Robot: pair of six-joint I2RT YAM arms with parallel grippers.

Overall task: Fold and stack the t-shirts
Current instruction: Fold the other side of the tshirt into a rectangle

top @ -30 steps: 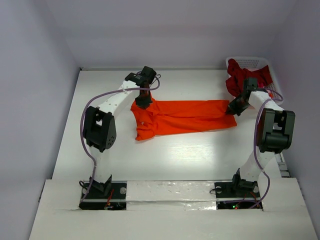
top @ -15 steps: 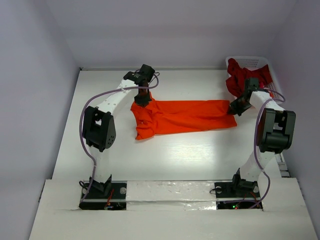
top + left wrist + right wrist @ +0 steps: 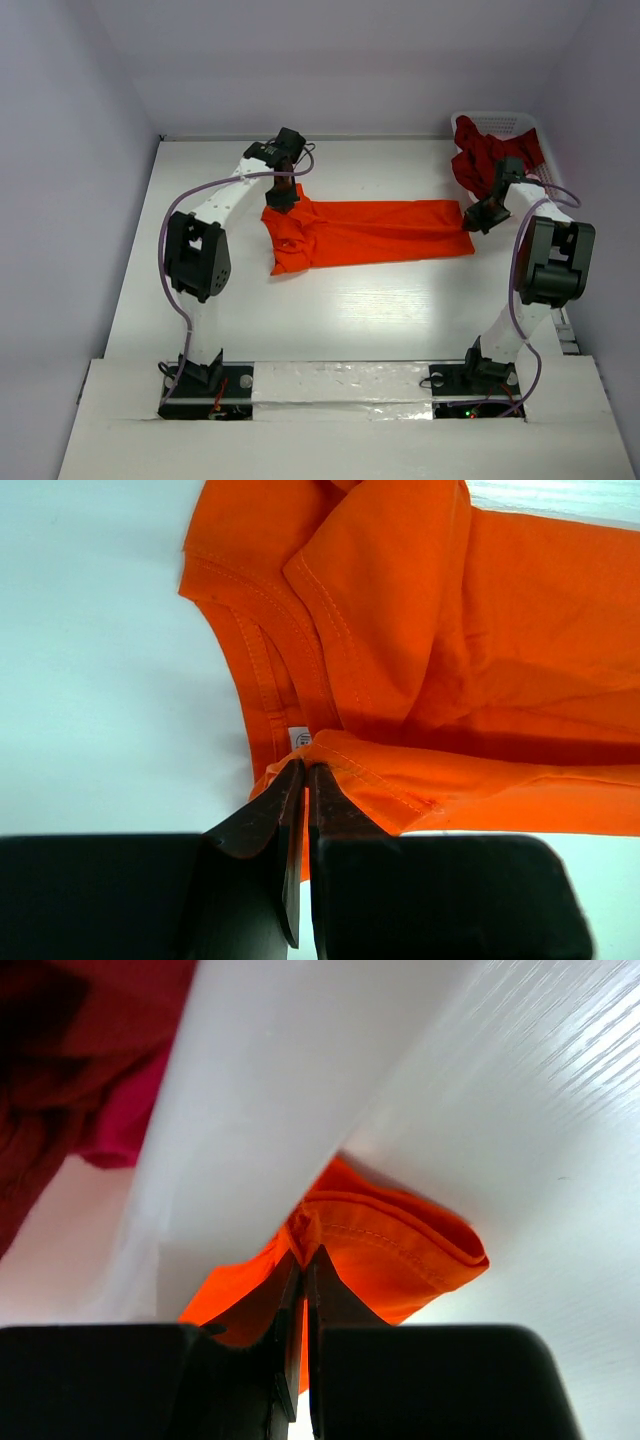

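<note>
The bright orange t-shirt (image 3: 365, 232) lies stretched left to right across the middle of the table, folded lengthwise. My left gripper (image 3: 281, 201) is shut on its left end by the collar; the wrist view shows the pinched orange edge (image 3: 340, 755) next to the neck label. My right gripper (image 3: 474, 218) is shut on the shirt's right end, where the hem (image 3: 400, 1245) bunches between the jaws. Darker red t-shirts (image 3: 480, 150) are heaped in the basket at the back right, and also show in the right wrist view (image 3: 70, 1070).
The white plastic lattice basket (image 3: 527, 128) stands at the back right corner, just behind my right gripper. The white table (image 3: 350, 310) stretches in front of the shirt. Walls close in the left, back and right sides.
Both grippers have moved slightly outward, the left one also toward the back, holding the orange shirt and drawing it a little straighter and farther back.
</note>
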